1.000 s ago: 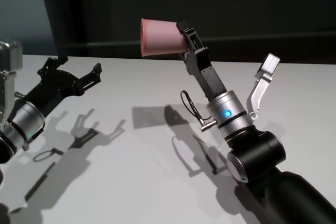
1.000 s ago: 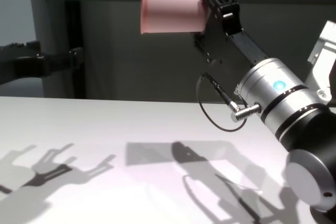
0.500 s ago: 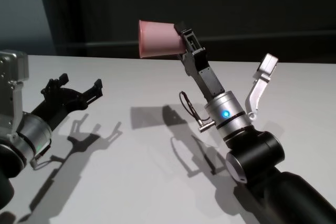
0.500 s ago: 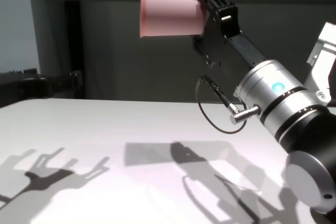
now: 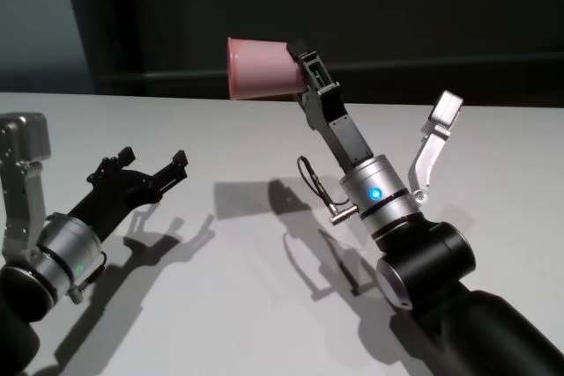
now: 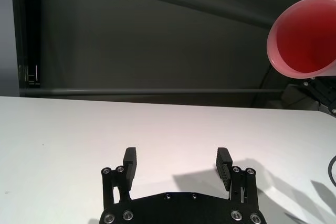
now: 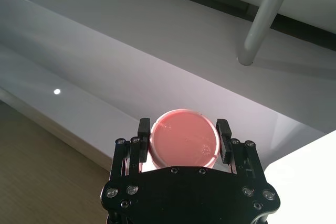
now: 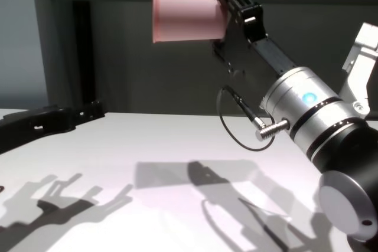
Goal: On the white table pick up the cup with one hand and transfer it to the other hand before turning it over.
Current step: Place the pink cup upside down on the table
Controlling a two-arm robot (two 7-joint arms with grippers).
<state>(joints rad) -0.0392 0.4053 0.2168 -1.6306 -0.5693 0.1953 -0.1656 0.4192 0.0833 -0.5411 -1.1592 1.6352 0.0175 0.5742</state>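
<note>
Head view: the left claw (image 5: 154,173) has sunk toward the table, so the handover preparation is judged under way. It stands wide apart and empty, well short of the cup. The right claw (image 5: 304,72) clamps the cup's base, holding it sideways above the table.

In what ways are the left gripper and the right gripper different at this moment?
The right gripper is shut on the cup; the left gripper is open and holds nothing. The right gripper is raised high above the white table, with the cup on its side and its rim facing the robot's left; the left gripper is lower, but still clear of the table. Both have black fingers and point toward each other.
</note>
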